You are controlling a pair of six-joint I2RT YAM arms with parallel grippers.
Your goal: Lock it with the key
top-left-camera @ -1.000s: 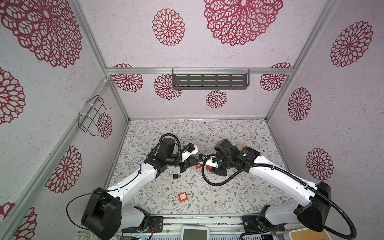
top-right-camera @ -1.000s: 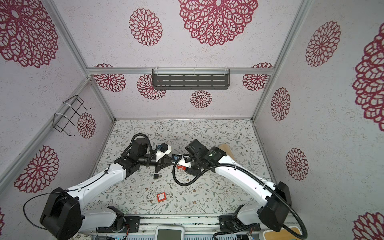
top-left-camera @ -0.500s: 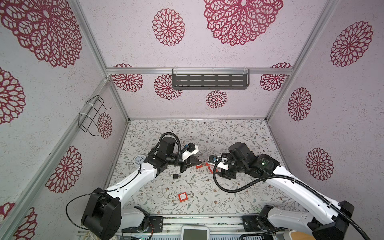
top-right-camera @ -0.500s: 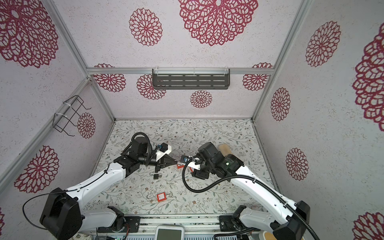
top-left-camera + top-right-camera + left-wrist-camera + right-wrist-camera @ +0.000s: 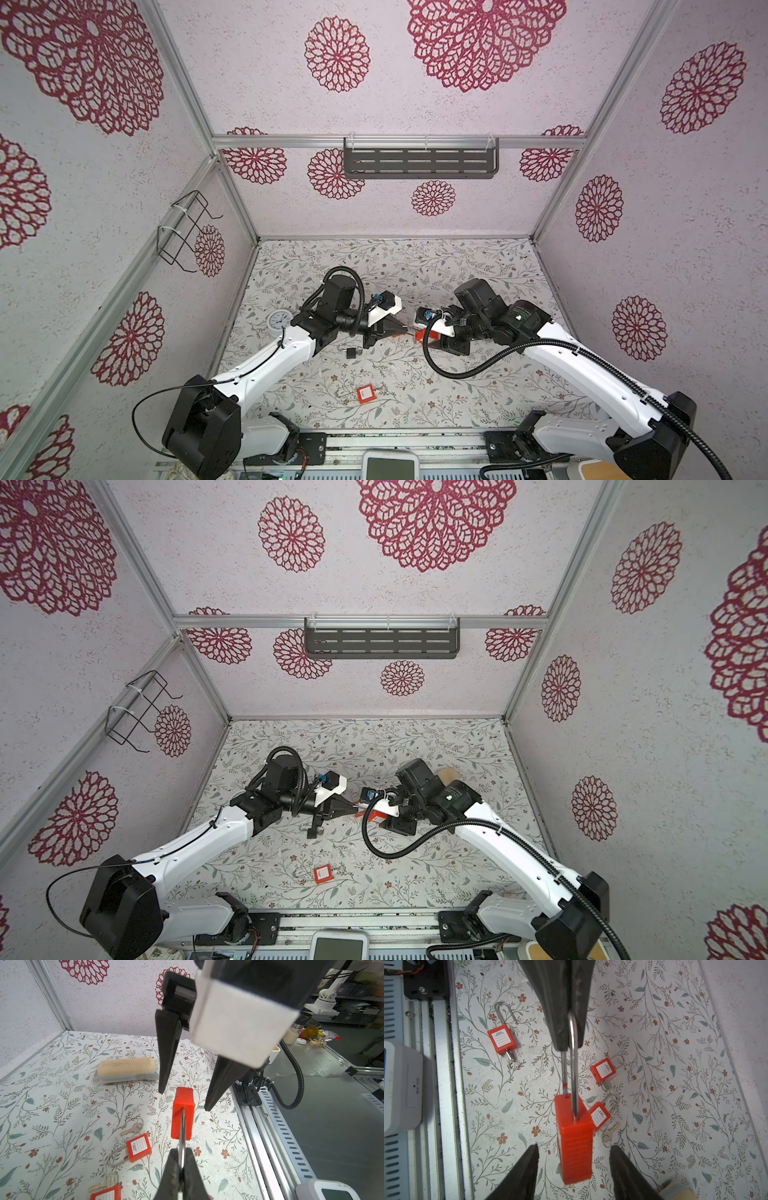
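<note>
- My left gripper (image 5: 181,1154): fingers clamped together on the shackle (image 5: 574,1059).
- The red padlock (image 5: 182,1113): held in the air by that shackle, above the table (image 5: 62,1084).
- My right gripper (image 5: 574,1147): fingers apart, flanking the padlock body, not touching it.

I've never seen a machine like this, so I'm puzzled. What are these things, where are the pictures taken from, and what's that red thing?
These are two robot arms at a flowery table. Two pictures look down from above; two come from a small camera on each arm's wrist. The left arm has its jaws shut on the metal loop of a red padlock, holding it in the air. The right arm has its jaws open on either side of the padlock's body, not touching it. On the table lie three more red padlocks with keys, and a tan case.
</note>
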